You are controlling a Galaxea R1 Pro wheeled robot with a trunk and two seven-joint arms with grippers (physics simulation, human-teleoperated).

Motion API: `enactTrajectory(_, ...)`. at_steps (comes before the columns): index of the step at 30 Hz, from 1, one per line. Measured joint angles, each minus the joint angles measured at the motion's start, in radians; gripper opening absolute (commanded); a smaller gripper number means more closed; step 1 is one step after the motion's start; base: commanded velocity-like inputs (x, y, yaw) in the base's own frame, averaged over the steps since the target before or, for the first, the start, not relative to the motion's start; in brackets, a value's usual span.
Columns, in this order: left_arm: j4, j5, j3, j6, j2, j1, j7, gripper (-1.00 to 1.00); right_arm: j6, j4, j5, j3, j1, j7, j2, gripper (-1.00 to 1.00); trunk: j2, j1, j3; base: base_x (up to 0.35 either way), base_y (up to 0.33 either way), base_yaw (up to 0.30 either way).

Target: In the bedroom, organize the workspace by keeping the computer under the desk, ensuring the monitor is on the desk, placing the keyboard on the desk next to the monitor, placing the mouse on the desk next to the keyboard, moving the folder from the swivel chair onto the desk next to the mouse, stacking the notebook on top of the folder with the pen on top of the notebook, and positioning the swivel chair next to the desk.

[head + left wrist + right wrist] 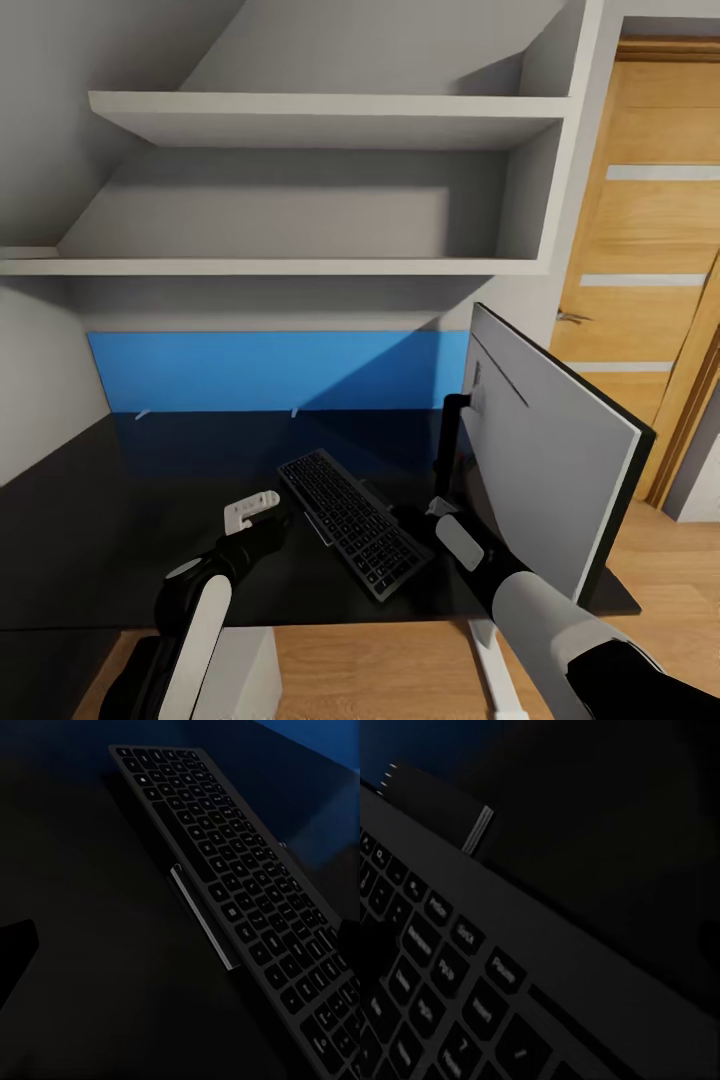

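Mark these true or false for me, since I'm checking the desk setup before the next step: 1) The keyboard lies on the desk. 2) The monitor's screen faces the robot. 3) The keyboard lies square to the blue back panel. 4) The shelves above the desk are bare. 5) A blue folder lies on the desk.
1) True: the keyboard lies flat on the black desk.
2) False: the monitor stands at the desk's right end, with its light grey back toward the camera.
3) False: it lies at a slant to the blue back panel.
4) True: the shelves show nothing on them.
5) False: no folder shows on the visible desk top.
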Motion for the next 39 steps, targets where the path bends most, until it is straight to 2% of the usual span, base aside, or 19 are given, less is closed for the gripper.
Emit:
enactTrajectory(29,0.001,0.0,0.0,0.001,0.0,0.0,0.0,1.0,0.0,0.001,0.0,0.001,0.0,0.0,0.002,1.0,0.0,0.0,0.0,-0.002,-0.002,0.002)
enactTrajectory(39,0.001,-0.001,0.0,0.001,0.0,0.0,0.0,1.0,0.0,0.002,0.001,0.002,0.0,0.0,0.011,1.0,0.0,0.0,0.002,0.0,0.0,0.152)
